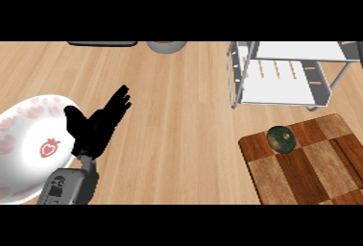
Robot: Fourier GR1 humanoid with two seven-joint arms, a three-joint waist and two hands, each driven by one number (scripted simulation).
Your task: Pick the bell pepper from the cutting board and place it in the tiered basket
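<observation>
One bell pepper (282,139), one cutting board (312,166)

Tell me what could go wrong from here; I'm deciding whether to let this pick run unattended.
The bell pepper sits near the cutting board's far-left corner, so a nudge could roll it off onto the counter. Only the left hand shows, open over the plate's edge, on the far side from the pepper. The tiered basket's frame could block the placing.

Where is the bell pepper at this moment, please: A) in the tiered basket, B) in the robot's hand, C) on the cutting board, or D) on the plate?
C: the pepper lies on the board's upper left corner, apart from the basket above it and far from the open left hand.
</observation>
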